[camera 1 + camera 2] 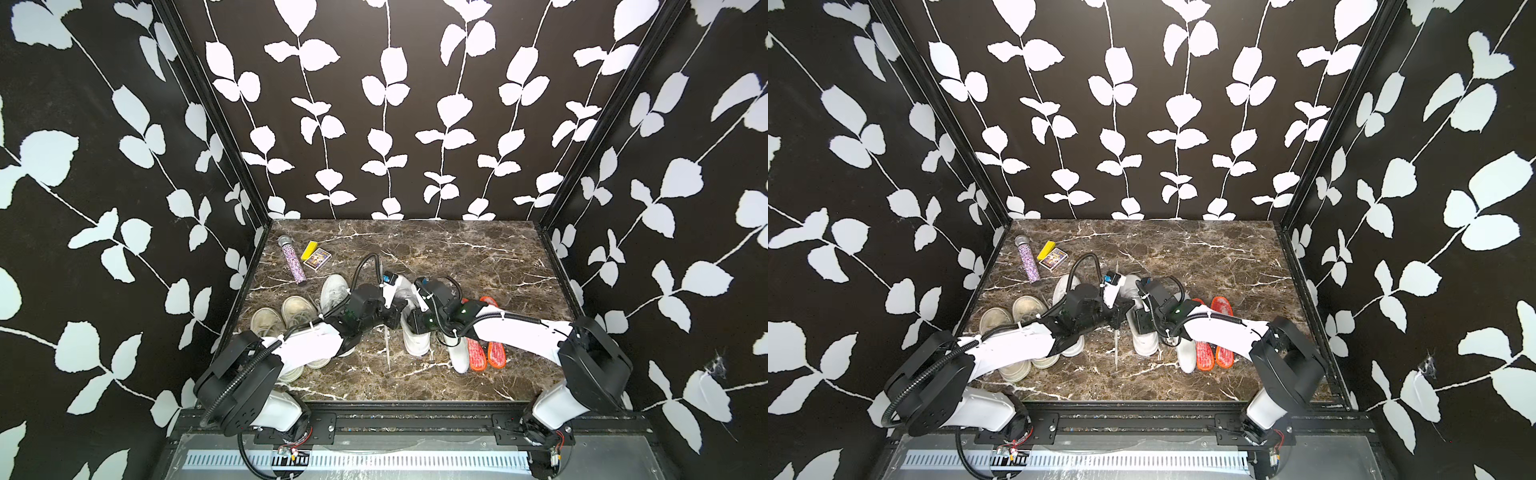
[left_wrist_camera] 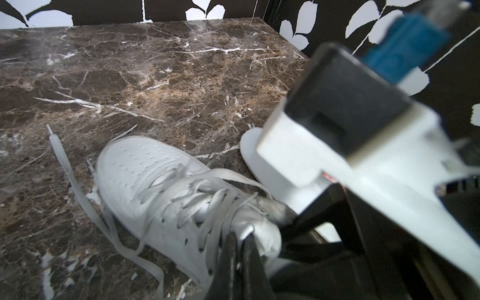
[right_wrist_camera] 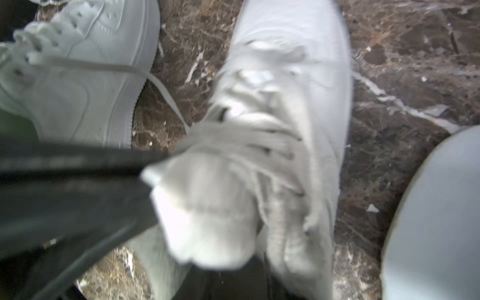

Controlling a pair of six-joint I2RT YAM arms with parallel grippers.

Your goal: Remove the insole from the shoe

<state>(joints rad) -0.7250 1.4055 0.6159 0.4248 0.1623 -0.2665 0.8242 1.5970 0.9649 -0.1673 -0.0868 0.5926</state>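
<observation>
Marble counter (image 1: pixel 478 257): brown with white veins, and it's crowded out there, shoes to the left, insoles to the right.
White shoe (image 1: pixel 415 345): dead centre, standing on its sole, toe toward the back wall, laces loose. One lace (image 1: pixel 388 345) trails on the counter just beside it.
Left gripper (image 2: pixel 241 237): fingers pressed together, pinching the tongue at the white shoe's opening, as the left wrist view shows.
Right gripper (image 1: pixel 413 322): right over that same opening, nose to nose with the left gripper. The right wrist view is blurred, so I cannot tell whether its fingers are apart or on something.
Insole in the shoe: hidden under both grippers in both top views, and too blurred at the wrist to call.
White insole (image 1: pixel 459 357): flat on the counter just right of the white shoe, partly under the right arm.
Orange insoles (image 1: pixel 477 353): two, side by side, just right of the white one.
Second white sneaker (image 1: pixel 334 289): left of centre, behind the left arm.
Beige shoes (image 1: pixel 297 309): a pair at the left edge, partly under the left arm.
Glitter bottle (image 1: pixel 294 259): lying down at the back left, with a card box (image 1: pixel 318 259) beside it.
</observation>
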